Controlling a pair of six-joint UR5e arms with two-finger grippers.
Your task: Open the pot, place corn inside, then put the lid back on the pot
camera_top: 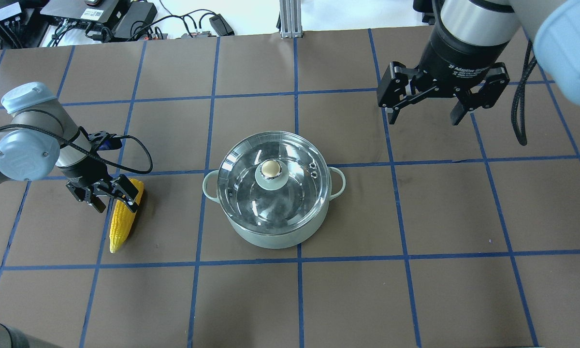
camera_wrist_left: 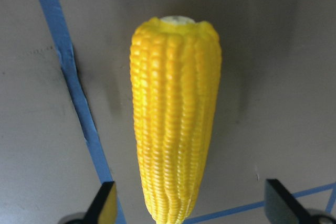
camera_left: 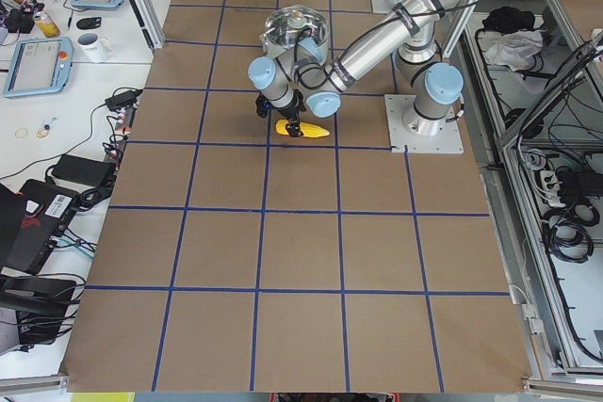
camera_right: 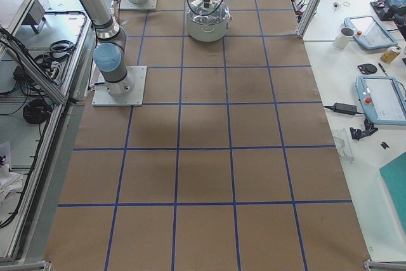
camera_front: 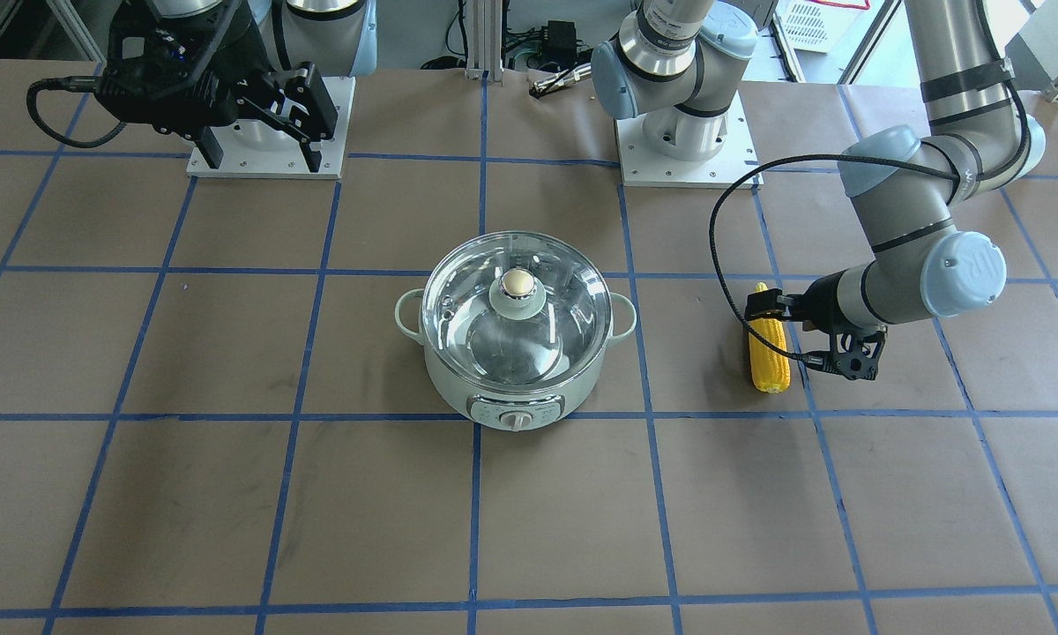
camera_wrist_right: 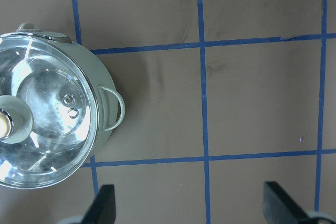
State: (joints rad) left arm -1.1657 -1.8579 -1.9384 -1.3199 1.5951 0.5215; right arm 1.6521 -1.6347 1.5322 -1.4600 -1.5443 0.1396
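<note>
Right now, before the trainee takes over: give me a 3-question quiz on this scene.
1. True or false: the lid sits on the pot.
2. Where does the corn lie?
A) inside the pot
B) on the table, on the robot's left of the pot
C) on top of the lid
3. Which gripper straddles the corn, and is it open or shut?

Key:
1. True.
2. B.
3. The left gripper, open: its wrist view shows a finger on each side of the corn with a gap to both.
</note>
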